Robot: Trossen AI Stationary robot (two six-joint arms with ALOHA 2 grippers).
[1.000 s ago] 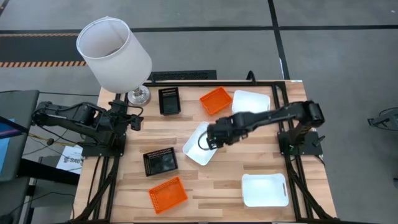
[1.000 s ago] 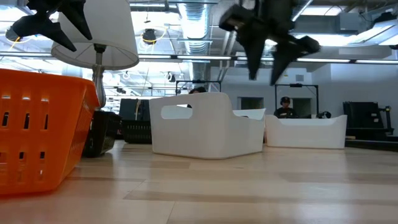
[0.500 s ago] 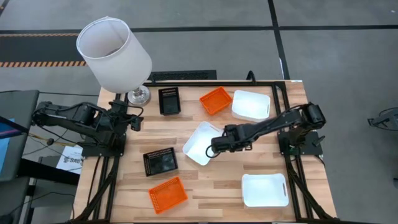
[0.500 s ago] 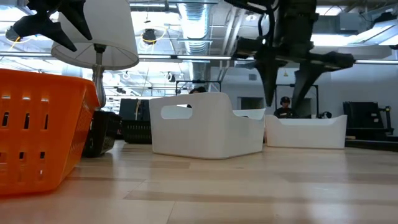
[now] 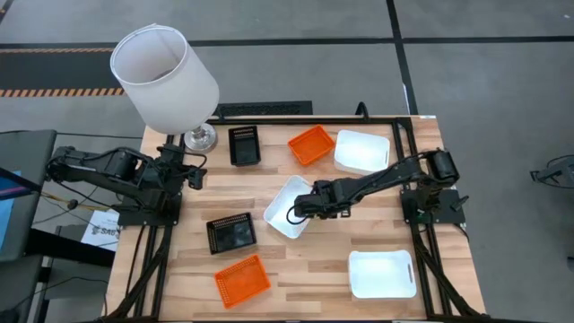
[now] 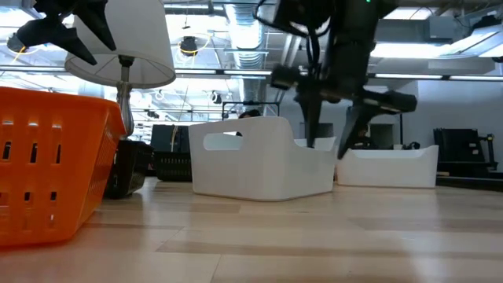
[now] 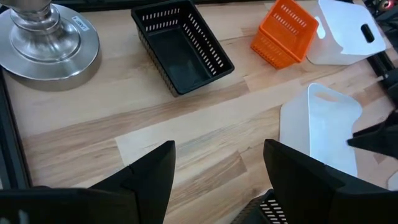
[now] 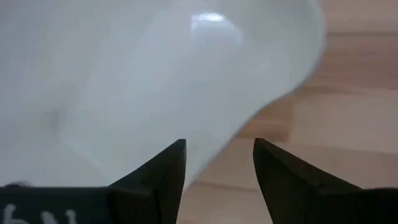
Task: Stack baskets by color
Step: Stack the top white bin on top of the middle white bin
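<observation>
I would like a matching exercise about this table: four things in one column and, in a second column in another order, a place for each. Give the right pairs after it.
Things
1. right gripper
2. left gripper
3. orange basket
4. black basket

Places
A. beside the lamp base, at the table's far edge
B. front left part of the table
C. over the rim of the middle white basket
D. at the left edge, just in front of the lamp base

Pairs: 1-C, 2-D, 3-B, 4-A

Two dark jointed arms, black wedge-shaped gripper fingers [image 8: 158, 174].
</observation>
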